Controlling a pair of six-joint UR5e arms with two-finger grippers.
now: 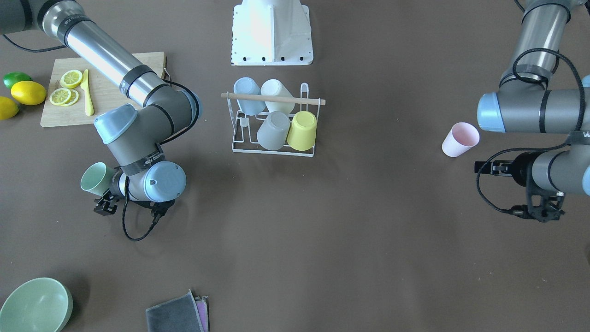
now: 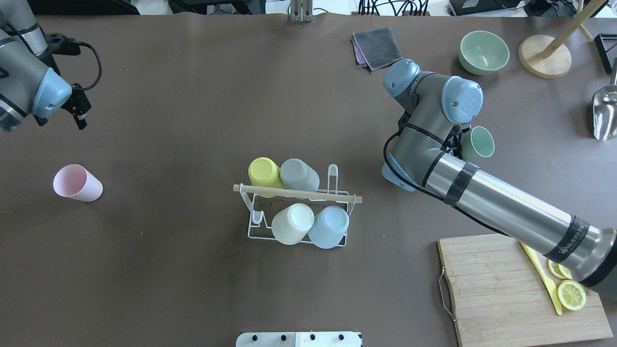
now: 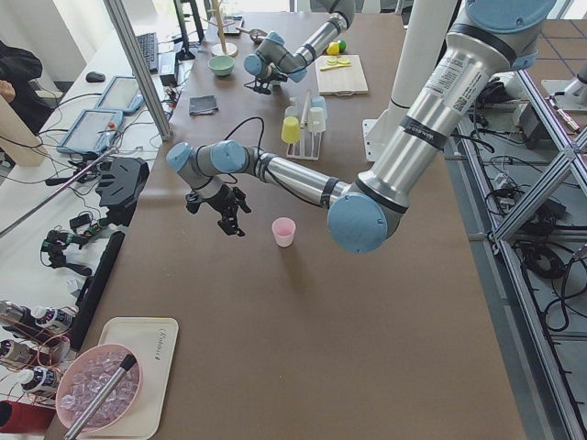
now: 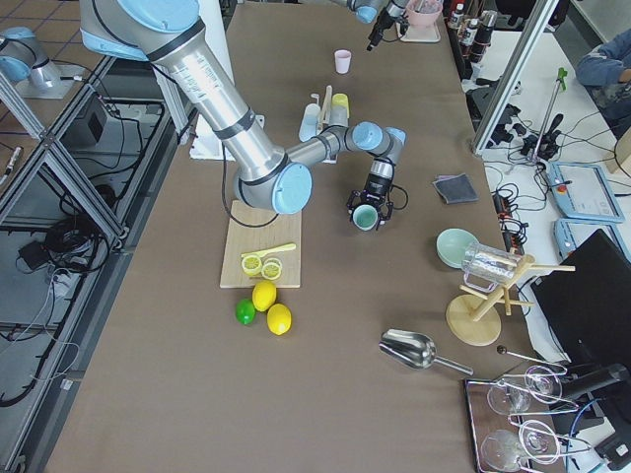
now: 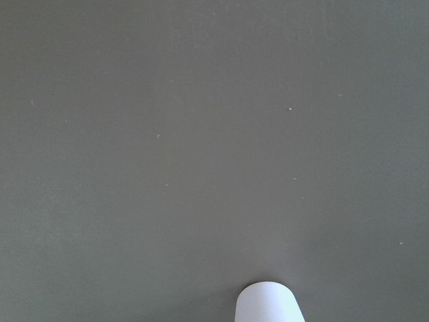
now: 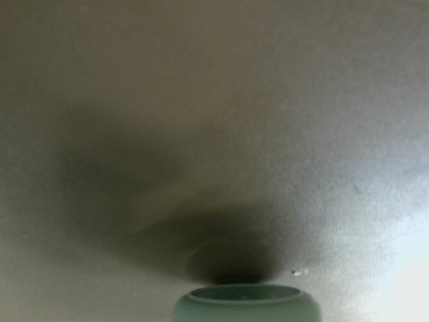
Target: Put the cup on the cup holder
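The brown surface point(image 1: 350, 240) is carrying the cup holder point(image 2: 308, 194) at its middle, with four cups hanging on it. The right arm point(image 2: 501, 207) is reaching out, elbow bent, and its wrist is hiding most of the right gripper point(image 4: 367, 219), which is open at the green cup point(image 2: 478, 143) well apart from the holder. The left gripper point(image 1: 480, 167) is hovering near the pink cup point(image 2: 77, 183), fingers apart and empty.

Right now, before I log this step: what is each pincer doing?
The left pincer: empty, apart from the pink cup; open.
The right pincer: open at the green cup.
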